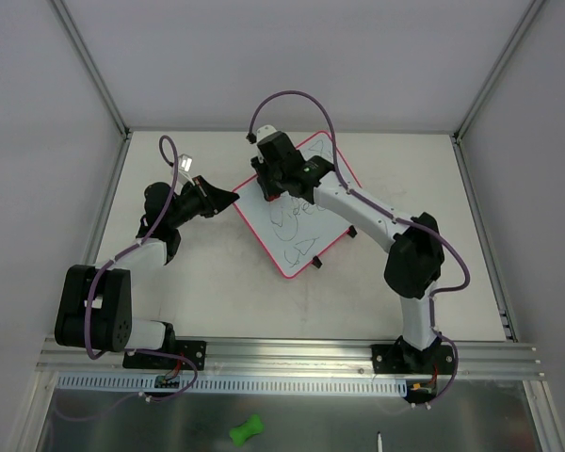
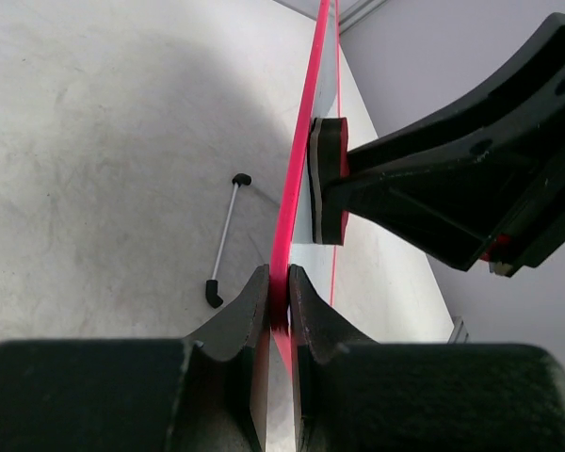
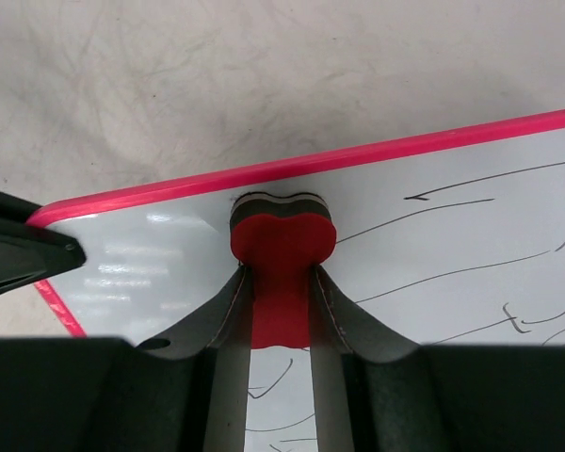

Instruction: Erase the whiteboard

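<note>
The whiteboard [image 1: 306, 221], white with a red-pink frame and black pen marks, lies angled at the table's middle back. My left gripper [image 1: 234, 198] is shut on its left corner; the left wrist view shows the jaws [image 2: 279, 301] clamped on the pink edge [image 2: 304, 132]. My right gripper [image 1: 269, 185] is shut on a red bone-shaped eraser [image 3: 281, 240], whose felt face presses on the board [image 3: 433, 226] close to its pink rim. The eraser also shows in the left wrist view [image 2: 328, 179]. Pen lines lie to the right of the eraser and below it.
Two black clips [image 1: 352, 232] sit on the board's right edge. A thin white rod with black ends [image 2: 224, 240] is under the board. A green bone-shaped thing [image 1: 246, 430] and a white pen [image 1: 380, 443] lie below the front rail.
</note>
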